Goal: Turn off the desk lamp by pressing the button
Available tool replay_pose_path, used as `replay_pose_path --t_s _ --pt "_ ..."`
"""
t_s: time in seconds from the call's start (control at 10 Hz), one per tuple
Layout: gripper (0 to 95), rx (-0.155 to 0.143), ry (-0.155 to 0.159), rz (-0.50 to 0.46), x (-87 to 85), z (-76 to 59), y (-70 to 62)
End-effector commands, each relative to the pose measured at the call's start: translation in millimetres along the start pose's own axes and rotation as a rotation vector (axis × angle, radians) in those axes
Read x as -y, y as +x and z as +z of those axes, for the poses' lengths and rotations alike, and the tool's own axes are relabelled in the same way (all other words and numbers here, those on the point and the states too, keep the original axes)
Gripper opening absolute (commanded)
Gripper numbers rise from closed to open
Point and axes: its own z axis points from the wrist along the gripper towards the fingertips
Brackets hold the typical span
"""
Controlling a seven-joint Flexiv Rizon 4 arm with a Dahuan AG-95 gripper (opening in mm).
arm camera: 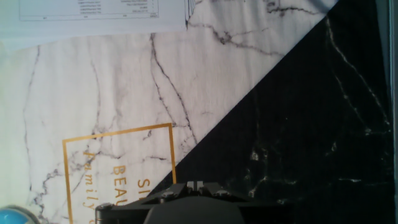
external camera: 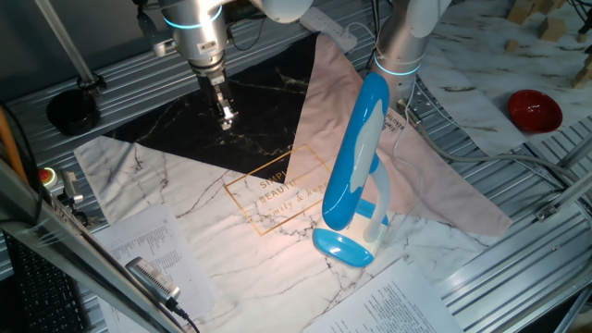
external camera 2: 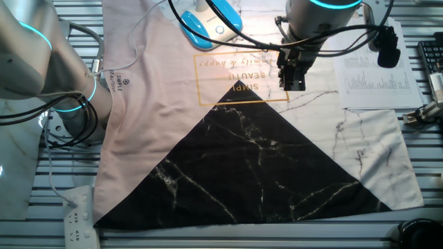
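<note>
The desk lamp is bright blue with a pale strip on its long head, a white arm and a small oval blue base. It stands on the marble-print mat, and the mat below its head is lit. It also shows at the top of the other fixed view, and a sliver of blue shows at the bottom left of the hand view. My gripper hangs above the black part of the mat, well to the left of the lamp. It points down with its fingertips together and holds nothing. The lamp's button shows as a small round mark on its base in the other fixed view.
A second arm's base stands right behind the lamp. A red bowl sits at the back right. Printed papers lie at the mat's front edge, near a small wired camera on the frame. A power strip lies off the mat.
</note>
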Motion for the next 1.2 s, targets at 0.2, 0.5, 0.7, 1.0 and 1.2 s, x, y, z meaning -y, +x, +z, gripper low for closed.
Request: replay_pose_path --t_s 0.2,0.5,0.7,1.0,1.2 --pt "0.0 -0.018 -0.482 0.085 -1.0 0.3 -1.5" --pt "0.0 -0.019 -0.565 0.088 -9.4 0.7 -2.6" --pt "0.0 -0.011 -0.572 0.121 -26.6 4.6 -5.2" --pt "0.0 -0.006 -0.603 0.147 -56.0 11.5 -6.8" --pt "0.0 -0.005 -0.611 0.143 -75.2 19.3 -6.7"
